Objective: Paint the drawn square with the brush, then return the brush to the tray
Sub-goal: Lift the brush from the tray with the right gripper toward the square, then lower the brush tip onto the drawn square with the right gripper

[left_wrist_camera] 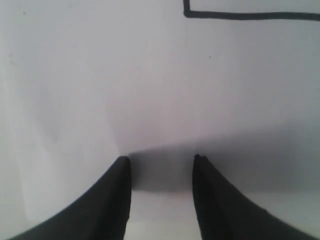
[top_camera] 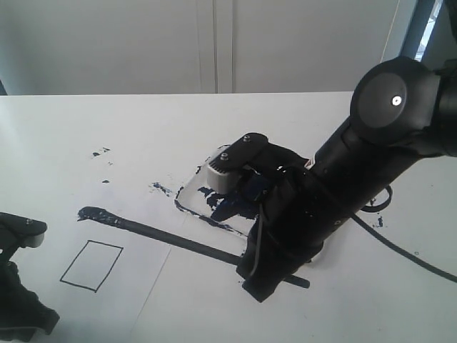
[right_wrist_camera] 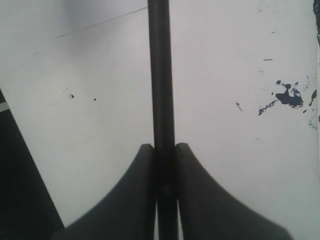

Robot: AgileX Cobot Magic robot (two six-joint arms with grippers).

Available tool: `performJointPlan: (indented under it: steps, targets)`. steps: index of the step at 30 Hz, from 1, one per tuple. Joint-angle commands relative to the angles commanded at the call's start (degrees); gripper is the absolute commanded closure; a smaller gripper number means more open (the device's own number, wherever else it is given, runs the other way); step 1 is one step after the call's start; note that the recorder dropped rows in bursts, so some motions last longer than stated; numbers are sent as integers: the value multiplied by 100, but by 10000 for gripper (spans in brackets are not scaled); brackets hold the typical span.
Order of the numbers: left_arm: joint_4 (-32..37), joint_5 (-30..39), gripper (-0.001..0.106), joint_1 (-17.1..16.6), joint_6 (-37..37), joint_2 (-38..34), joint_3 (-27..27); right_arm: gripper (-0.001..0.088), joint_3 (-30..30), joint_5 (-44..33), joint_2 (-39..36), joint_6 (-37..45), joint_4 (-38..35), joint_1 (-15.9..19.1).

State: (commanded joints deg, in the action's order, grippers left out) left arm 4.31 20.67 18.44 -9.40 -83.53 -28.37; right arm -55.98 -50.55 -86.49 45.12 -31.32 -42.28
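The brush (top_camera: 171, 237) slants across the middle of the frame, its wet tip near the drawn square (top_camera: 91, 265) at lower left. The right claw (right_wrist_camera: 165, 150) squeezes its handle. Dip the tip down slowly, inside the lines. The left claw (left_wrist_camera: 161, 160) is spread and holds nothing.

The brush (top_camera: 171, 239) is reaching left over the paper (top_camera: 139, 275), tip behind the drawn square (top_camera: 91, 266); tray (top_camera: 191, 204) is sitting behind its shaft.

Bare paper (top_camera: 136, 268) all round the square (top_camera: 91, 265), open to my left gripper (left_wrist_camera: 162, 160); my brush (top_camera: 164, 234) slants across, fencing off the tray (top_camera: 187, 209)
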Motion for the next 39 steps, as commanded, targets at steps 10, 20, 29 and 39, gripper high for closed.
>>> performJointPlan:
  steps: [10, 20, 29, 39]
  targets:
    - [0, -136, 598, 0, -105, 0, 102, 868, 0, -213, -339, 0, 36, 0]
    - [0, -159, 598, 0, -93, 0, 102, 868, -156, 59, -823, 242, 73, -292]
    - [115, -147, 598, 0, 196, 0, 102, 868, -293, 519, -960, -227, 833, -467]
    - [126, -101, 598, 0, 1111, 0, 102, 868, -293, 538, -968, -239, 833, -467]
